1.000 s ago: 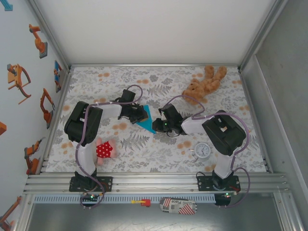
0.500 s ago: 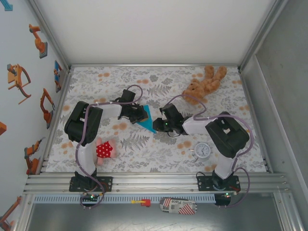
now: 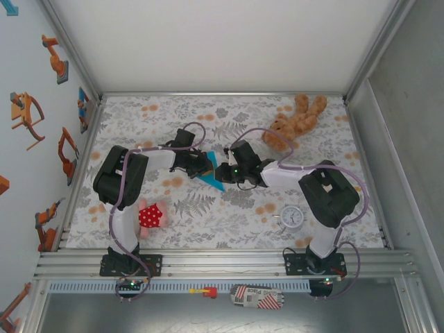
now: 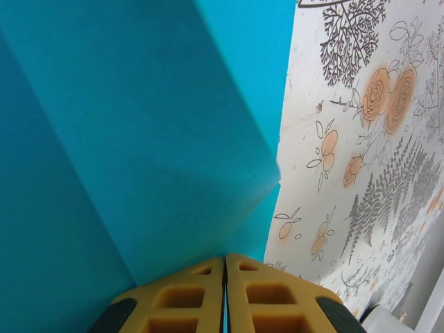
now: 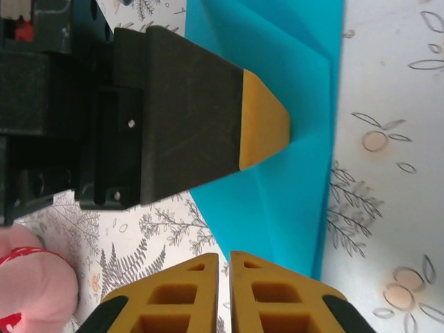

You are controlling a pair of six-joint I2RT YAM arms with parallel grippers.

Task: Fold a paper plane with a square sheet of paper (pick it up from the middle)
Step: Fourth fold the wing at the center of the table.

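folded turquoise paper at the middle of the table

the paper is thin, plain turquoise, creased into a narrow angular shape whose sharp tip aims toward the near edge. close up, the paper shows overlapping layers and straight fold lines, with one edge pinched in the left gripper. i can't tell whether it lies flat or lifted.

On the flower-patterned table, the left gripper and the right gripper face each other from opposite sides over the folded turquoise paper, whose pointed corner juts toward the near edge. A brown teddy bear lies far right; a white clock and a red spotted plush sit nearer the bases
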